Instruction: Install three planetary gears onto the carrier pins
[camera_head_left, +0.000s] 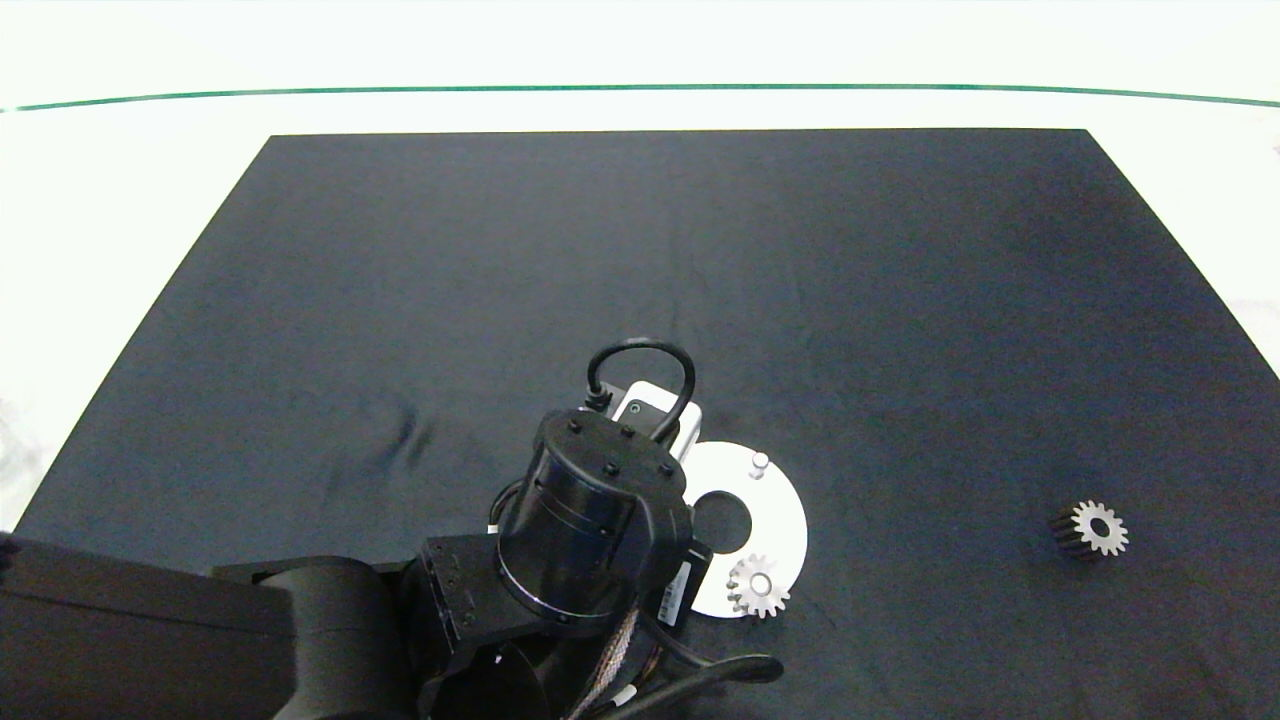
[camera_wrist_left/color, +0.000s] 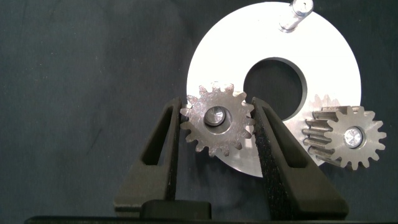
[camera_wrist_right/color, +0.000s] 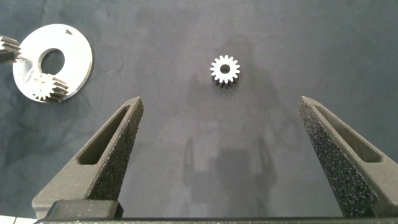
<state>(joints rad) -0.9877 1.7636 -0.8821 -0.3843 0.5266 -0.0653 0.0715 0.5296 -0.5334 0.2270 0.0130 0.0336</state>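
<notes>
We see the left pincer (camera_wrist_left/color: 216, 124) at lower centre closed on a gear (camera_wrist_left/color: 216, 121) seated on a disc (camera_head_left: 780, 510) pin; second gear (camera_head_left: 758, 586) seated; third gear (camera_head_left: 1092, 528) loose at right; right pincer (camera_wrist_right/color: 221, 146) spread wide above it.

Silver-grey gears (camera_wrist_left/color: 217, 129), white disc (camera_wrist_left/color: 323, 56), black mat (camera_head_left: 640, 300).
</notes>
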